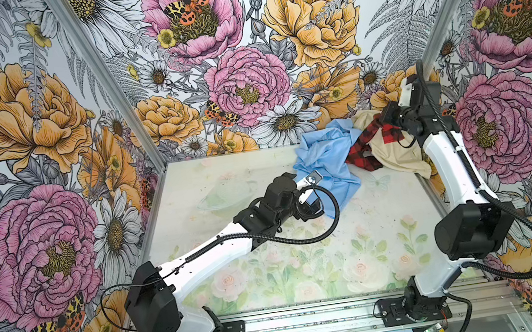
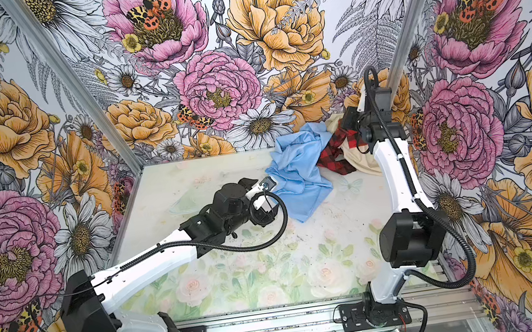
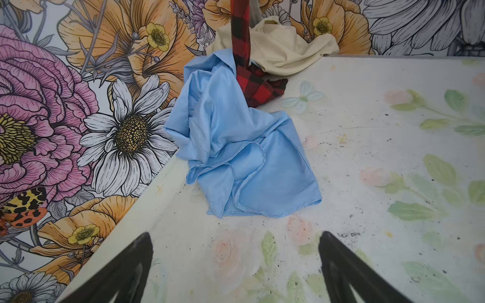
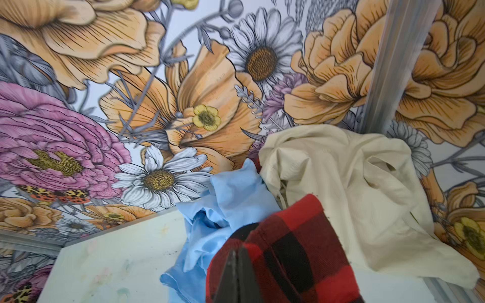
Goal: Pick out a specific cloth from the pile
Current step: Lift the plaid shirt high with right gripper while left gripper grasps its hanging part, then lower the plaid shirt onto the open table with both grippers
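Now my left hand (image 3: 236, 237) gapes empty just short of the light blue cloth (image 1: 323, 162); past that, the cloth (image 1: 361, 154), red check, runs as a taut strip up from the pile (image 1: 396, 156) to my right hand (image 4: 237, 251), clamped on its upper end

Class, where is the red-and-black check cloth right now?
The check cloth lies at the table's back right in both top views, between the blue cloth and the cream cloth, one end pinched in the right tool.
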`<action>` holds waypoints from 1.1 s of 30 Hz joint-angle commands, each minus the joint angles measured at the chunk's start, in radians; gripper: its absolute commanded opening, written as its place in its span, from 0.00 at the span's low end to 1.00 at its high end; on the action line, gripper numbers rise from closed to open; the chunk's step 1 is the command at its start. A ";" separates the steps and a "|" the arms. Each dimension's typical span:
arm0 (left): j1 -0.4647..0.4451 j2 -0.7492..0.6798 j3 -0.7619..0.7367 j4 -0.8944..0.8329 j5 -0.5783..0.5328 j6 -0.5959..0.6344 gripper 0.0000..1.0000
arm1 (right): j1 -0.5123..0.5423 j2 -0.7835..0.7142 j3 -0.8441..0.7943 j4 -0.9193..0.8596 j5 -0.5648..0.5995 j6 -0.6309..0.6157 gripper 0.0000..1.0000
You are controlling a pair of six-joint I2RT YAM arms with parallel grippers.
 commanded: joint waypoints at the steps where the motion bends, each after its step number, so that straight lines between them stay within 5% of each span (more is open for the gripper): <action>1: 0.017 -0.040 -0.007 0.040 -0.035 -0.023 0.99 | 0.015 0.053 0.237 0.050 -0.088 0.074 0.00; 8: 0.040 -0.058 -0.017 0.058 -0.035 -0.029 0.99 | 0.092 0.323 0.961 0.028 -0.186 0.249 0.00; 11: 0.057 -0.072 -0.023 0.068 -0.025 -0.037 0.99 | 0.162 0.345 1.073 0.086 -0.177 0.269 0.00; 17: 0.120 -0.126 -0.061 0.122 0.113 -0.061 0.99 | 0.348 0.191 0.909 0.250 -0.077 0.145 0.00; 25: 0.204 -0.194 -0.180 0.294 0.429 -0.086 0.99 | 0.456 0.158 0.847 0.306 -0.163 0.186 0.00; 33: 0.212 -0.181 -0.201 0.277 0.573 -0.026 0.99 | 0.451 -0.254 -0.049 0.382 0.081 0.026 0.00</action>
